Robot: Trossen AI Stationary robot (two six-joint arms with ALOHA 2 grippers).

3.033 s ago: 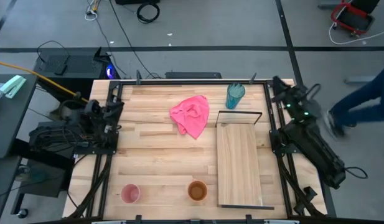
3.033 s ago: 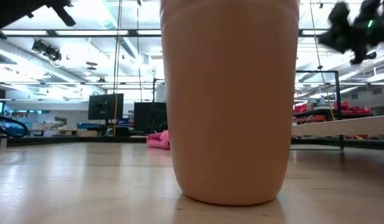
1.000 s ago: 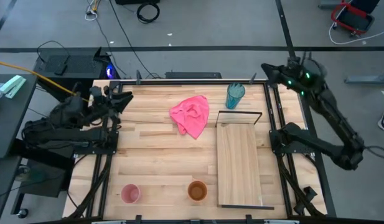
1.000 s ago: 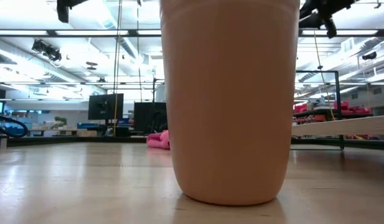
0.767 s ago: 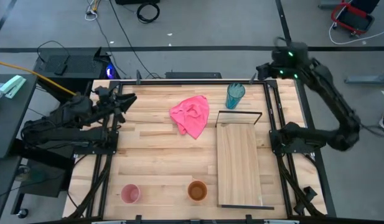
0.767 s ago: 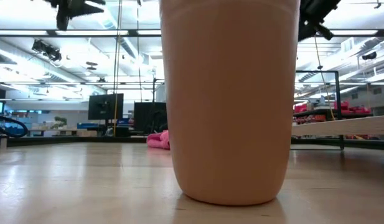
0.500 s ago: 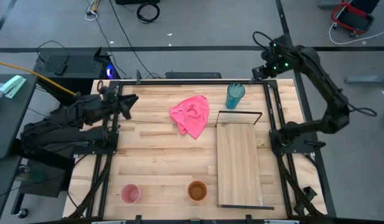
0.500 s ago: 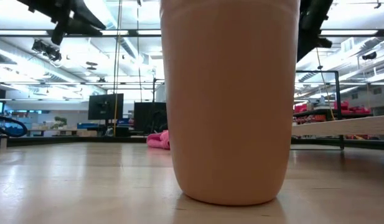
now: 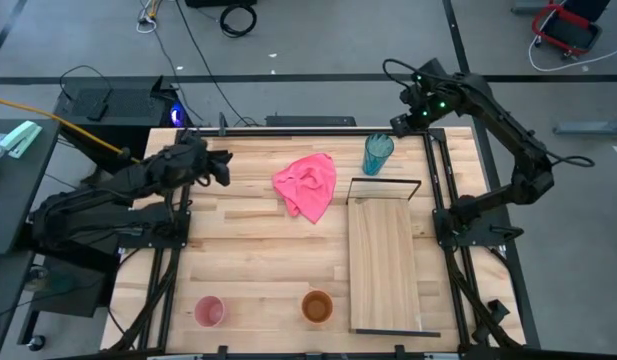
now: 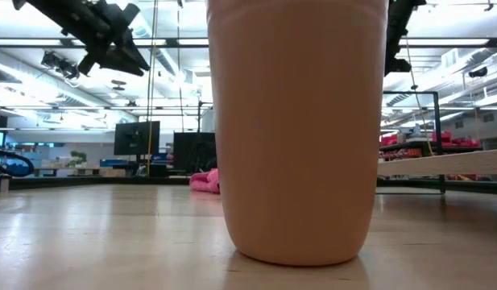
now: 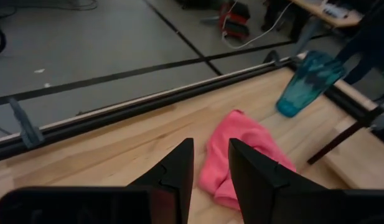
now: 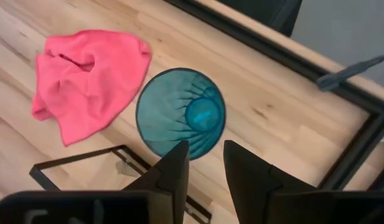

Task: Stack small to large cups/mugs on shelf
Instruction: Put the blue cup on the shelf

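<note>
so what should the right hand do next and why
Probably come down over the teal tumbler and grip its rim. The right hand hovers just above it, fingers slightly apart, and the shelf beside it is bare.

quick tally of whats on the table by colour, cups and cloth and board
teal: 1, the tumbler
orange-brown: 1, the cup
pink: 2, the small cup and the cloth
pale wood: 1, the shelf board
total: 5
</note>
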